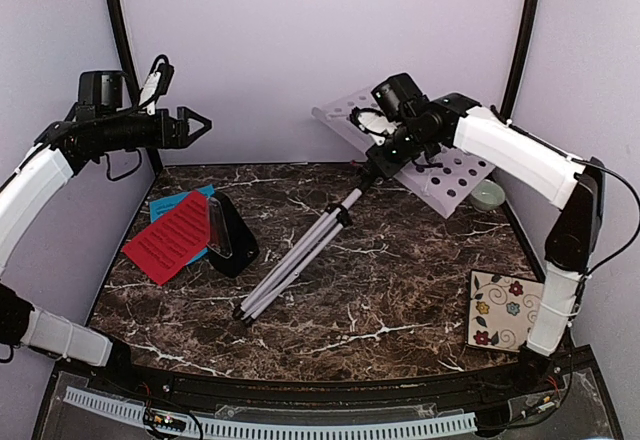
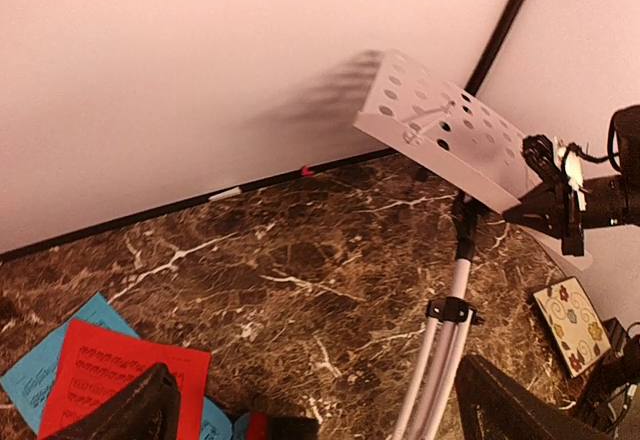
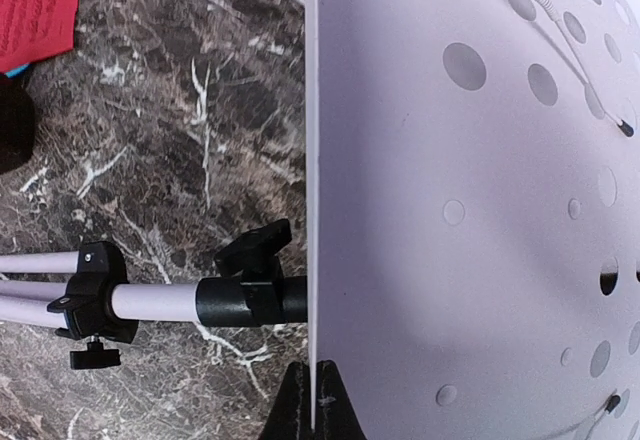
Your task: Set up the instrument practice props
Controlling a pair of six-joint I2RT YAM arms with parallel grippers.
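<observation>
The dark marbled tabletop (image 1: 400, 290) carries the white music stand (image 1: 300, 260), slanted with its folded legs' feet down near the centre and its perforated desk (image 1: 450, 175) raised at the rear right. There the right fingers (image 3: 296, 415) pinch the desk's edge. The left fingers (image 2: 120, 410) hang spread, high at the left. The red page (image 1: 170, 235) and the blue page (image 1: 195, 195) lie at the left, with the black metronome (image 1: 232, 235) against their right edge.

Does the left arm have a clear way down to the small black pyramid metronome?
Probably yes. The left gripper hangs open, raised at the left; the small black pyramid metronome lies uncovered on that side, and the white tripod music stand's folded legs lie off to its right.
</observation>
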